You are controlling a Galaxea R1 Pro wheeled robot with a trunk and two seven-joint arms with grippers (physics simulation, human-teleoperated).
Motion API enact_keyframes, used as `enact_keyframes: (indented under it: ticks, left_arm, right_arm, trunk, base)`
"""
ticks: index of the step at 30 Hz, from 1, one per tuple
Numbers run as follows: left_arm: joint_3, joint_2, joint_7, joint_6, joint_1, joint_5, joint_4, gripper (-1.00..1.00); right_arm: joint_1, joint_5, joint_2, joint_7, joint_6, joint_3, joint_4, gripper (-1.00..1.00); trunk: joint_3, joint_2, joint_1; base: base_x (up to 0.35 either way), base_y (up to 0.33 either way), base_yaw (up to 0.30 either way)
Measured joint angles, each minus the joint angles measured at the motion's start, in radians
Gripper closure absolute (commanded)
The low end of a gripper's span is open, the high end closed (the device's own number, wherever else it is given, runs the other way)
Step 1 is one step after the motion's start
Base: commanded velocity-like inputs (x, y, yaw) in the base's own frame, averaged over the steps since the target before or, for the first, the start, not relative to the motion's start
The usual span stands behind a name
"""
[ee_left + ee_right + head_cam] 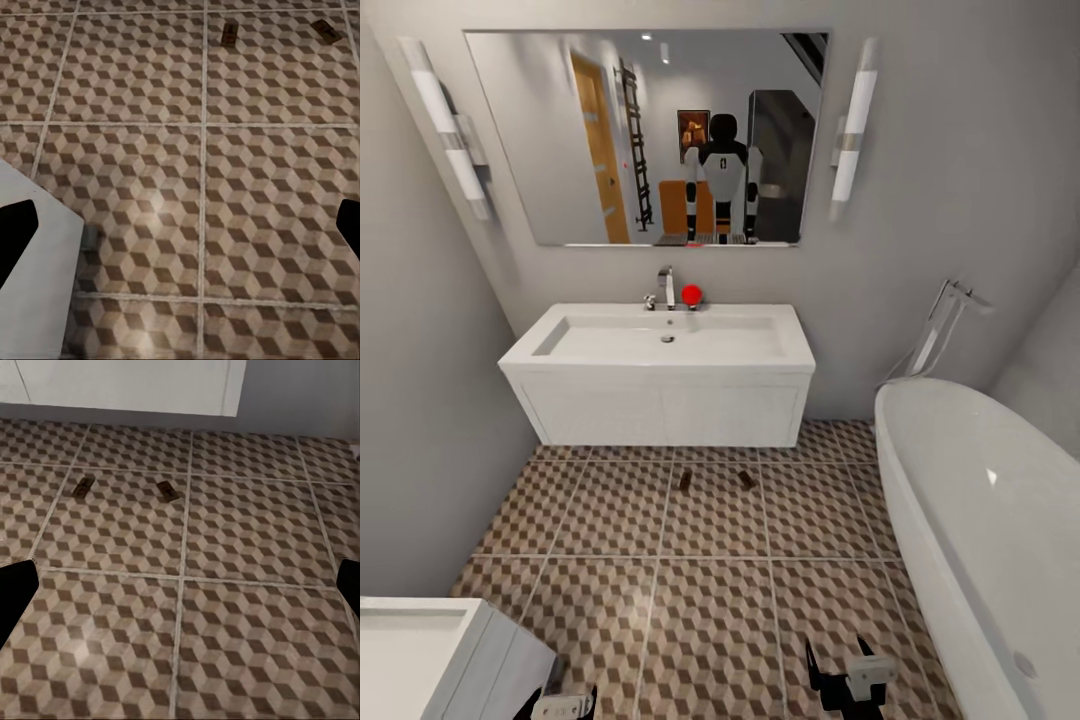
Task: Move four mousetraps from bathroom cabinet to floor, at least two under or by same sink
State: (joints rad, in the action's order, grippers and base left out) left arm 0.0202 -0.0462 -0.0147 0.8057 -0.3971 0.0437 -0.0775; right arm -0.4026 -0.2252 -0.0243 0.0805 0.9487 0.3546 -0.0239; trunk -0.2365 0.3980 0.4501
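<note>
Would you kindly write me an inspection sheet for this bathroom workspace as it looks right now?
Surface: bathroom floor, cube-pattern tiles with pale grout.
Job's things: two mousetraps, left one and right one, flat on the tiles, apart, just in front of the bathroom sink.
Clutter: red object beside the chrome tap.
Grippers: left gripper and right gripper both open, holding nothing.
Cables: nothing seen.
Surroundings: white bathtub, small white unit, mirror, two wall lights.

The floor point(710, 600) is tiled, slightly shiny, with pale grout. The sink point(660, 345) and bathtub point(980, 500) look smooth, glossy white. The tap point(666, 287) is shiny metal; the mirror point(650, 135) reflects clearly.
</note>
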Motion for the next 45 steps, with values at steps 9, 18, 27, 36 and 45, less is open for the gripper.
enact_keyframes:
  ticks: [9, 18, 27, 36, 45]
  left_arm:
    - [0.000, 0.000, 0.000, 0.000, 0.000, 0.000, 0.000, -1.00]
    - [0.000, 0.000, 0.000, 0.000, 0.000, 0.000, 0.000, -1.00]
    - [0.000, 0.000, 0.000, 0.000, 0.000, 0.000, 0.001, -1.00]
    - [-0.001, 0.000, -0.002, 0.000, 0.000, 0.001, 0.002, -1.00]
    - [-0.001, 0.000, -0.002, 0.000, 0.000, 0.001, 0.002, -1.00]
  right_arm:
    - [0.000, 0.001, 0.000, 0.000, -0.001, 0.000, 0.001, -1.00]
    - [0.000, 0.002, 0.000, -0.001, -0.005, 0.000, 0.001, -1.00]
    - [0.000, 0.002, 0.002, -0.001, -0.020, 0.000, 0.001, -1.00]
    - [0.000, 0.002, 0.001, -0.004, -0.133, 0.002, 0.002, -1.00]
    - [0.000, 0.002, -0.002, -0.006, -0.169, 0.002, 0.002, -1.00]
  trunk:
    - [0.000, 0.000, 0.000]
    - [0.000, 0.000, -0.001]
    - [0.000, 0.000, -0.001]
    - [0.000, 0.000, -0.001]
    - [0.000, 0.000, -0.001]
  base:
    - [-0.331, 0.000, 0.000]
    - [-0.193, 0.000, 0.000]
    - [-0.009, 0.000, 0.000]
    - [0.000, 0.000, 0.000]
    - [0.000, 0.000, 0.000]
